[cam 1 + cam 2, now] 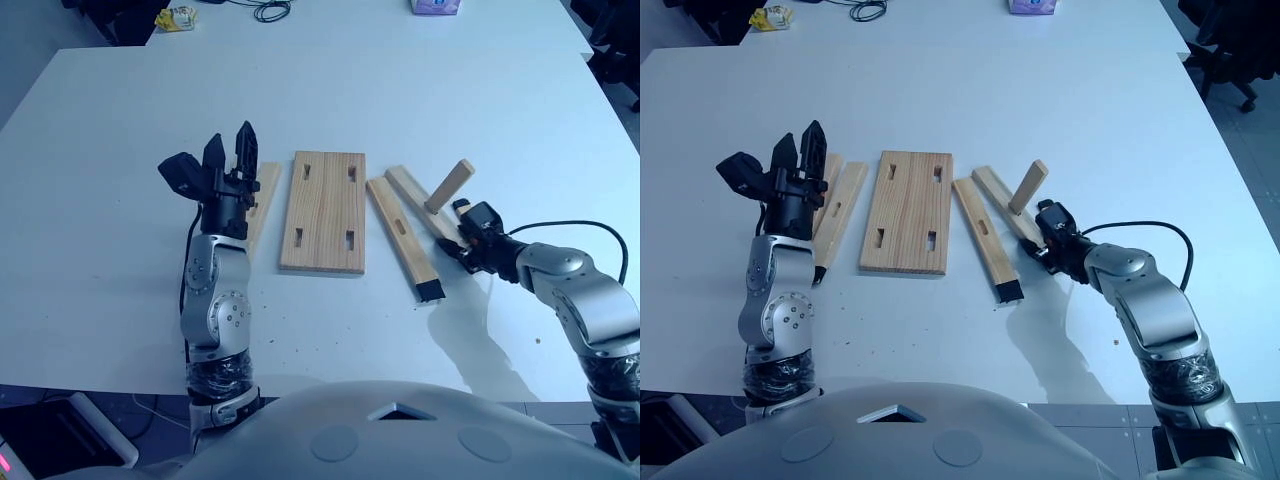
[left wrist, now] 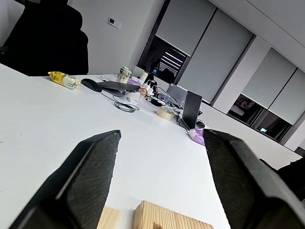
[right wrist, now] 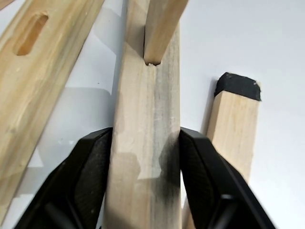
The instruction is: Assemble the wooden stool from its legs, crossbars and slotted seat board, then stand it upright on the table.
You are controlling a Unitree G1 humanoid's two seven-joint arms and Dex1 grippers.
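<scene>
Well within the bare table (image 1: 120, 150), a leg (image 1: 415, 190) is clamped by the right gripper (image 3: 145, 186); the left gripper (image 1: 230, 150) is held agape, empty.

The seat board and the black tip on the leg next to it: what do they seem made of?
The seat board looks like pale, unfinished softwood: grain lines show and the surface is matte. The black tip on the leg is probably rubber or plastic, dull and dark against the bare wood; I cannot tell which.
</scene>
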